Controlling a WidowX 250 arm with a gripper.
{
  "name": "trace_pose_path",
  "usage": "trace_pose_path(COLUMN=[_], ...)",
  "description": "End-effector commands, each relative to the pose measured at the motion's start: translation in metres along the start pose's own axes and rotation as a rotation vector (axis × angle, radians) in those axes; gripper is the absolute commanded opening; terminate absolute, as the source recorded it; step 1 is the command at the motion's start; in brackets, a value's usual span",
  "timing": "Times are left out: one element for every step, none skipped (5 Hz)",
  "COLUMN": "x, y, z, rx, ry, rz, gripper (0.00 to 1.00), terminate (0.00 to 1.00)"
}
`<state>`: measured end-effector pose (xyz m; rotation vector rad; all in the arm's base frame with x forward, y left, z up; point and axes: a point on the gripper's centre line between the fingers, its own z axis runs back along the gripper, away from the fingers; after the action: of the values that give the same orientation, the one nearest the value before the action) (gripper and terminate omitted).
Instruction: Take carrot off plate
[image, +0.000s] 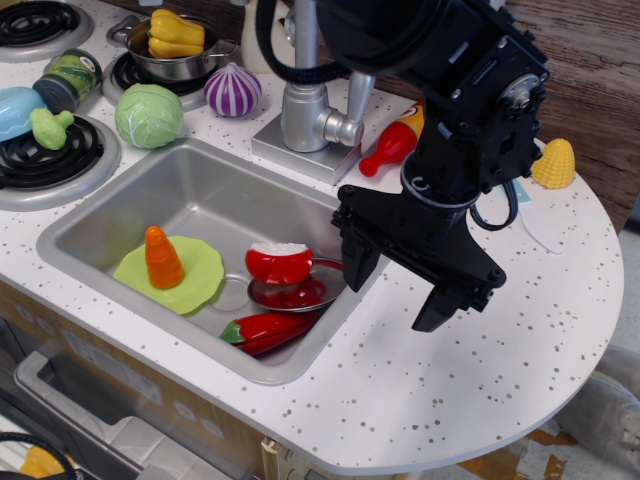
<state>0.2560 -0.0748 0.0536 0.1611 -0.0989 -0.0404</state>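
The orange toy carrot (162, 258) stands upright on the lime-green plate (200, 275), which lies on the floor of the sink at its front left. My gripper (397, 290) hangs above the sink's right rim and the counter, well to the right of the carrot. Its two black fingers are spread apart with nothing between them.
The steel sink (110, 210) also holds a shiny metal dish (295, 293) with a red bowl (279, 263) and a red chili pepper (268, 330). A faucet (310, 110) stands behind it, with a ketchup bottle (393, 143) and corn (555, 163) at right. Cabbage (149, 115), onion (232, 90) and a pot (175, 50) sit by the stove.
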Motion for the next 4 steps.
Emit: trace_pose_path(x=[0.000, 0.001, 0.000, -0.002], y=[0.000, 0.033, 0.079, 0.124], z=[0.000, -0.005, -0.003, -0.015], rx=[0.000, 0.010, 0.076, 0.125], ry=[0.000, 0.003, 0.025, 0.000], rz=[0.000, -0.003, -0.031, -0.063], gripper=[1.00, 1.00, 1.00, 1.00], terminate=[0.00, 0.00, 0.00, 0.00])
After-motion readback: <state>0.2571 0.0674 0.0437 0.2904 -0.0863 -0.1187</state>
